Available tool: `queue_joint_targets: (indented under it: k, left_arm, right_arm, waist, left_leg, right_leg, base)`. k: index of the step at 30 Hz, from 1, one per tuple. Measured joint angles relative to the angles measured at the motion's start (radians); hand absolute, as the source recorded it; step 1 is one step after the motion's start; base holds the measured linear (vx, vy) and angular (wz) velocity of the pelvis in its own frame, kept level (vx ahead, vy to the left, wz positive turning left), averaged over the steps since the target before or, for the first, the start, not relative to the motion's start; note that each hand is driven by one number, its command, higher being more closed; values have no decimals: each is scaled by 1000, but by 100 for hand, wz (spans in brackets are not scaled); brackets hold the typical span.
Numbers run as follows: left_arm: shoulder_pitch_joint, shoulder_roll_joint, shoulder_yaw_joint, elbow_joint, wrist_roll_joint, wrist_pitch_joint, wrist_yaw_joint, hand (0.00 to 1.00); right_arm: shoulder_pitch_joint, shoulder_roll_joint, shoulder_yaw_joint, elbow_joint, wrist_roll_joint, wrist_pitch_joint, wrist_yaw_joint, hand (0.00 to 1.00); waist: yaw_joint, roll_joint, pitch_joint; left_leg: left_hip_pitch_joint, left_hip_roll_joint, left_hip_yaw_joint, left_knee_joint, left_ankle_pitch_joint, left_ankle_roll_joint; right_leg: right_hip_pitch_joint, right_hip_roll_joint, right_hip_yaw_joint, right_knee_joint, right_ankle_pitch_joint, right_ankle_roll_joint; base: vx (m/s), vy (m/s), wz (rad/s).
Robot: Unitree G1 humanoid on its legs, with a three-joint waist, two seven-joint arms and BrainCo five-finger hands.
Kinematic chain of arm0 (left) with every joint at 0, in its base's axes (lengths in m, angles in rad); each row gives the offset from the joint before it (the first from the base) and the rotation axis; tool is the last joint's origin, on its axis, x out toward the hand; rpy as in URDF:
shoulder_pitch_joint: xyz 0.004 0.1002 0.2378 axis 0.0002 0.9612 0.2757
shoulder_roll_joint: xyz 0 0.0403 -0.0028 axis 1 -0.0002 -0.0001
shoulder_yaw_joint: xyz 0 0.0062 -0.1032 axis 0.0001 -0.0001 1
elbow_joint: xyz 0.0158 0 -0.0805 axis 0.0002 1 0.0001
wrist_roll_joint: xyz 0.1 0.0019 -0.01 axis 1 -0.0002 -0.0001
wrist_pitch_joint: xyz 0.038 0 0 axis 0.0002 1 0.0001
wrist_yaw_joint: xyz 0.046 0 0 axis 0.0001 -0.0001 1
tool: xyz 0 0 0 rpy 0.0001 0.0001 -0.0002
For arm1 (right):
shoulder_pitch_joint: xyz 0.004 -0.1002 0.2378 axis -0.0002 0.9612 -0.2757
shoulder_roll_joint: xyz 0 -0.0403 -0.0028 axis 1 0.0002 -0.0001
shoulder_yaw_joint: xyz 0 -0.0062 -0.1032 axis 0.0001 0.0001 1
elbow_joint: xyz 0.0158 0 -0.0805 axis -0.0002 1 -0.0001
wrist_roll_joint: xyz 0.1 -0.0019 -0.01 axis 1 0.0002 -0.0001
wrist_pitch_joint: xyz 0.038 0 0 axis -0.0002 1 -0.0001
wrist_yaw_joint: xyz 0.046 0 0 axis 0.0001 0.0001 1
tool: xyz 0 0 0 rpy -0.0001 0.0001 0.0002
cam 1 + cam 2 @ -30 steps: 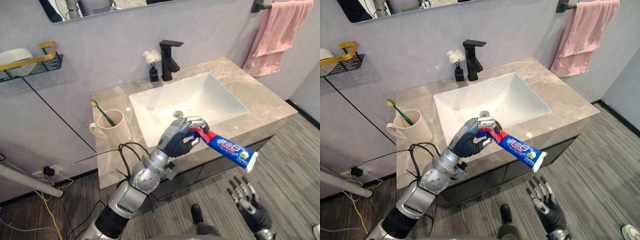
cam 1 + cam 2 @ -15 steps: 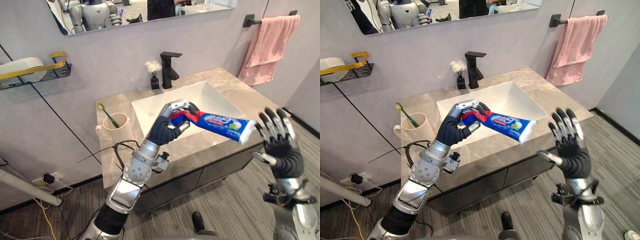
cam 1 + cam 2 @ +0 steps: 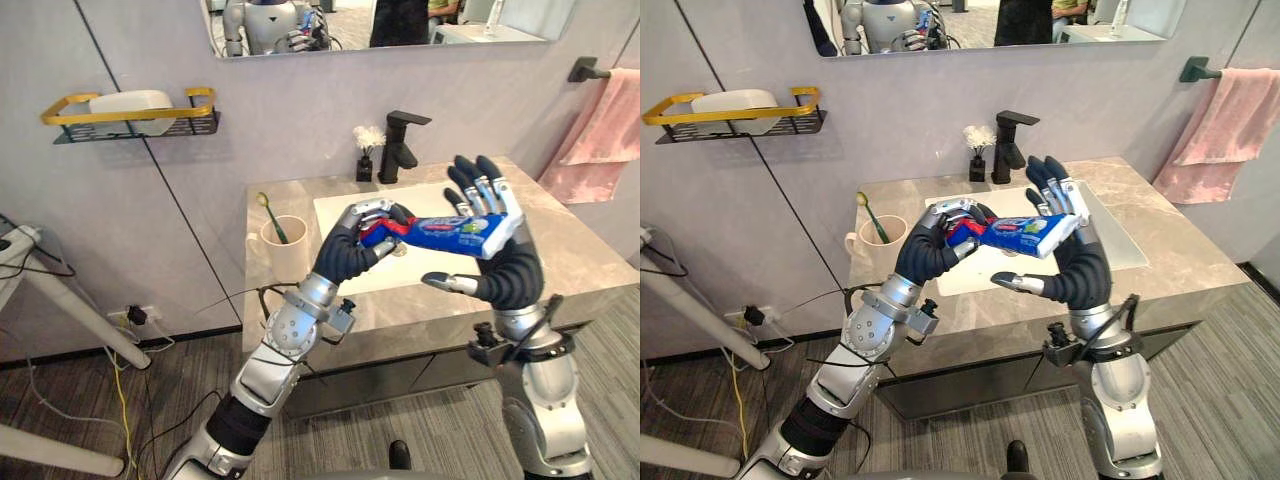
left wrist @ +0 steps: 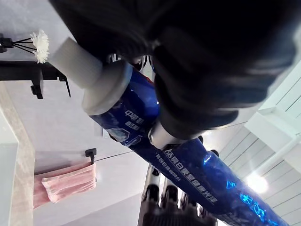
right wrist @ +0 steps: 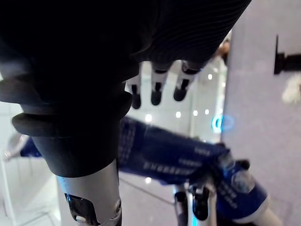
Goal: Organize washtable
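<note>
Since half a second ago, right hand (image 3: 505,262) has come up and in from well clear of the tube to its flat tail end; head camera has lifted too, so the whole scene sits differently.

- Left hand (image 3: 350,255): fingers and thumb curled round the cap end of the toothpaste tube (image 3: 450,232), which is held roughly level in the air over the sink (image 3: 332,212).
- Right hand: fingers straight and spread behind the crimped tail, thumb sticking out below and apart. Tail looks to rest against the fingers; no closing on it yet.
- Tube, by judgement: light, soft-walled and glossy, so apt to slip or squeeze. Firmest hold is the stiff shoulder by the cap; mid-body wants a gentle wrap.
- Print: white lettering on blue, with a red band at the cap end and a green patch at the tail.
- Beyond: cup (image 3: 283,243) with a toothbrush (image 3: 270,215) on the counter (image 3: 590,270) left of the sink, then the black faucet (image 3: 402,145) and small flower vase (image 3: 367,150).
- Farthest: wall shelf (image 3: 130,110) and pink towel (image 3: 600,140).
</note>
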Motion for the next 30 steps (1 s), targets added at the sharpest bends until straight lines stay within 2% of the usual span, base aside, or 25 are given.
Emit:
queue_joint_targets:
  k: [9, 10, 15, 27, 28, 30]
  left_arm:
    - [0, -1, -32, 60, -9, 3, 38, 100]
    - [0, -3, -34, 65, -9, 2, 44, 100]
    - [-4, -21, -43, 98, -14, -3, 56, 100]
    - [-33, -29, -81, 151, -29, -14, 76, 100]
    - [-33, -33, -82, 158, -30, -19, 74, 0]
    - [-33, -38, -83, 165, -30, -19, 70, 0]
  right_arm:
    - [-40, 59, 105, 55, -33, -1, -77, 0]
    - [-40, 63, 117, 55, -33, -1, -80, 100]
    - [-48, 74, 149, 57, -39, -1, -121, 100]
    - [-102, 102, 154, 92, -109, -2, -201, 100]
    - [-102, 105, 154, 92, -109, -2, -208, 100]
    - [-102, 104, 148, 92, -112, -2, -213, 100]
  waist:
    - [-1, -21, -11]
    - [-1, -25, -13]
    - [-1, -44, -26]
    - [-2, -48, -28]
    - [-2, -49, -28]
    - [-2, -49, -29]
  left_leg:
    - [3, 4, -8, 9, 0, 0]
    - [2, 6, -10, 9, 0, -1]
    - [-5, 9, -27, 9, 2, -4]
    - [-8, 13, -47, 8, 3, -5]
    - [-8, 13, -48, 8, 3, -5]
    - [-8, 13, -48, 8, 3, -5]
  right_leg:
    - [12, 1, -10, 0, -8, -12]
    - [13, 1, -14, 0, -9, -13]
    - [15, 3, -32, 0, -11, -15]
    - [23, 2, -53, 0, -14, -12]
    - [24, 2, -53, 0, -14, -12]
    - [24, 2, -54, 0, -14, -13]
  base:
    - [-19, -33, 3]
    - [-6, -41, 6]
    - [6, -35, 10]
    - [-1, -18, 5]
    - [0, 0, 0]
    - [0, 0, 0]
